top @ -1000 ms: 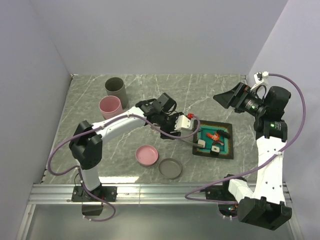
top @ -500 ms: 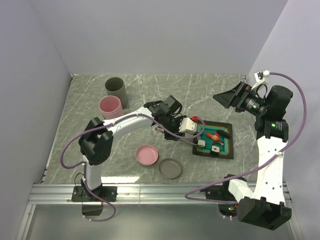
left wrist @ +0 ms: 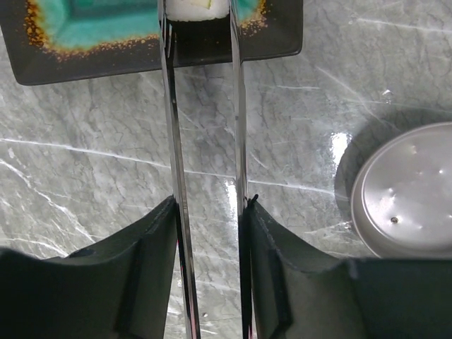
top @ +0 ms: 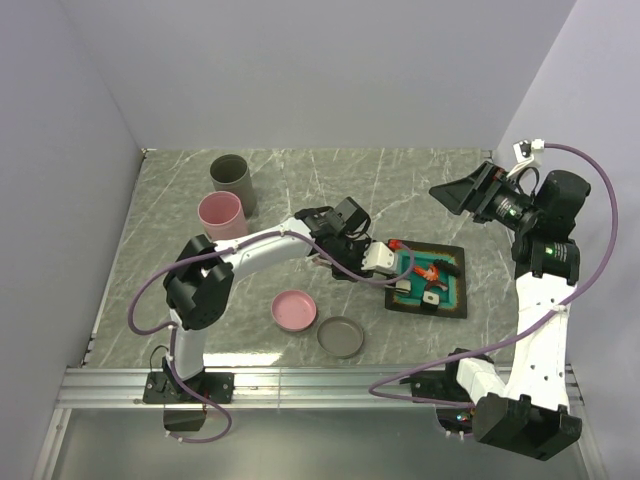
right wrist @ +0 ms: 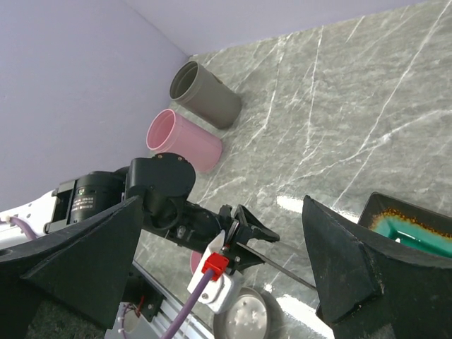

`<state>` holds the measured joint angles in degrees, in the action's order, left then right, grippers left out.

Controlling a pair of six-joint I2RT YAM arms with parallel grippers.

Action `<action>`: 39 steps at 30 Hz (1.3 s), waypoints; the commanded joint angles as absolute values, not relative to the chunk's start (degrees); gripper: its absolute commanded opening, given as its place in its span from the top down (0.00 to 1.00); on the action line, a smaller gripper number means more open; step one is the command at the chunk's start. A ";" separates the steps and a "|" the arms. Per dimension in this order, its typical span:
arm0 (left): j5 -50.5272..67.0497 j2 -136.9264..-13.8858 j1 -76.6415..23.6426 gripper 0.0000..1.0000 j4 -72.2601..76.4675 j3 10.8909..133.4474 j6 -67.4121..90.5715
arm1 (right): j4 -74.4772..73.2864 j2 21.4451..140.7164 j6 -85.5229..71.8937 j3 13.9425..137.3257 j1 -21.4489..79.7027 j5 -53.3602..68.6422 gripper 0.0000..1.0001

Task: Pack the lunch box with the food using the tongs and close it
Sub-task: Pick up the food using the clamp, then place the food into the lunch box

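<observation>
My left gripper (top: 385, 262) is shut on the tongs (left wrist: 173, 141), whose two slim arms run forward between my fingers (left wrist: 141, 247). The tong tips reach over the near edge of the dark plate with a teal centre (top: 455, 300) and stand on either side of a white block (left wrist: 196, 7). An orange-red shrimp piece (top: 427, 272) and another white block (top: 432, 296) also lie on the plate. The lunch box's round pink container (top: 220, 214) and grey container (top: 232, 178) stand at the back left. My right gripper (top: 455, 190) hangs open, high above the plate's far side.
A pink lid (top: 294, 310) and a grey lid (top: 341, 337) lie on the marble table near the front, just left of the plate; the grey lid (left wrist: 409, 191) sits in front of my left fingers. Walls close the table on three sides.
My left arm has moved down a little, lowering the tongs over the plate's edge. The tong arms have drawn closer together around the white block. The right arm has barely moved.
</observation>
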<state>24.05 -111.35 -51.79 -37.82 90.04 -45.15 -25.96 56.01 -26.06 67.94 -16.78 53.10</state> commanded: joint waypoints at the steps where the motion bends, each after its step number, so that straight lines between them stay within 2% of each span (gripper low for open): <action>1: 23.64 -109.51 -52.03 0.57 -36.38 91.67 -44.83 | -24.61 55.19 -25.40 70.66 -17.49 53.09 0.00; 6: 23.73 -107.32 -51.68 0.64 -36.47 91.93 -42.28 | -24.43 55.81 -25.49 71.28 -17.75 53.17 0.00; 20: 32.42 -100.47 -40.00 0.67 -42.45 100.02 -29.02 | -25.05 58.71 -23.29 78.31 -19.42 55.63 0.00; 29: 35.51 -89.23 -23.50 0.67 -45.26 98.00 -22.59 | -27.42 59.68 -19.43 78.22 -19.34 55.64 0.00; 39: 33.93 -72.79 -4.85 0.65 -46.93 87.47 -21.53 | -25.14 60.03 -19.60 75.41 -19.42 56.51 0.00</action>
<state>33.12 -77.65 -7.05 -46.85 90.08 -22.65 -27.68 59.99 -20.05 75.81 -19.03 55.42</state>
